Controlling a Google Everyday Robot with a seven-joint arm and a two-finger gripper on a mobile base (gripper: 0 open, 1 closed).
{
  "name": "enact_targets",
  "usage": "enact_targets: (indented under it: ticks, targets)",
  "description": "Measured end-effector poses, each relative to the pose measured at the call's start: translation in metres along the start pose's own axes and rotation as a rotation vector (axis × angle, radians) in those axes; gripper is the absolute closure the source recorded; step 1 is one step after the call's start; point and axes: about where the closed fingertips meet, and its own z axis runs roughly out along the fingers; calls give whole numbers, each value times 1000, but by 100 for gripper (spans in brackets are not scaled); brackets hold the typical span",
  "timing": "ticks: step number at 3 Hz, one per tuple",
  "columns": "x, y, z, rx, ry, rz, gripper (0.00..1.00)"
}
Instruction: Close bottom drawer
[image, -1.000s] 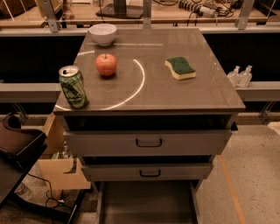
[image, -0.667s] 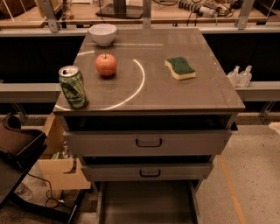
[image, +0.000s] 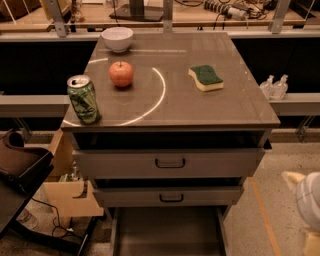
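The grey-brown cabinet (image: 170, 120) has three drawers. The bottom drawer (image: 167, 231) is pulled far out toward me; its empty tray shows at the lower edge of the camera view, and its front and handle are cut off below. The middle drawer (image: 171, 197) and the top drawer (image: 170, 162) sit above it, each with a small dark handle and standing slightly out. My gripper (image: 306, 202) shows as a pale rounded shape at the lower right edge, to the right of the open drawer and apart from it.
On the cabinet top stand a green can (image: 83, 99), a red apple (image: 121, 73), a white bowl (image: 117, 38) and a green-and-yellow sponge (image: 206, 77). Two small bottles (image: 274, 86) are at the right. A cardboard box (image: 65, 195) and a dark seat (image: 20, 167) are at the left.
The pale gripper has come into view at the lower right edge. The cabinet, its drawers and the things on top have not moved.
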Motion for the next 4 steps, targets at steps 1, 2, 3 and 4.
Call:
enact_targets:
  ticks: [1, 2, 3, 4]
  targets:
    - [-21, 39, 72, -26, -12, -28, 0]
    - [-41, 67, 142, -45, -6, -77, 0]
    - [-51, 75, 196, -6, 26, -107, 0]
    - [-55, 77, 199, -10, 27, -114, 0]
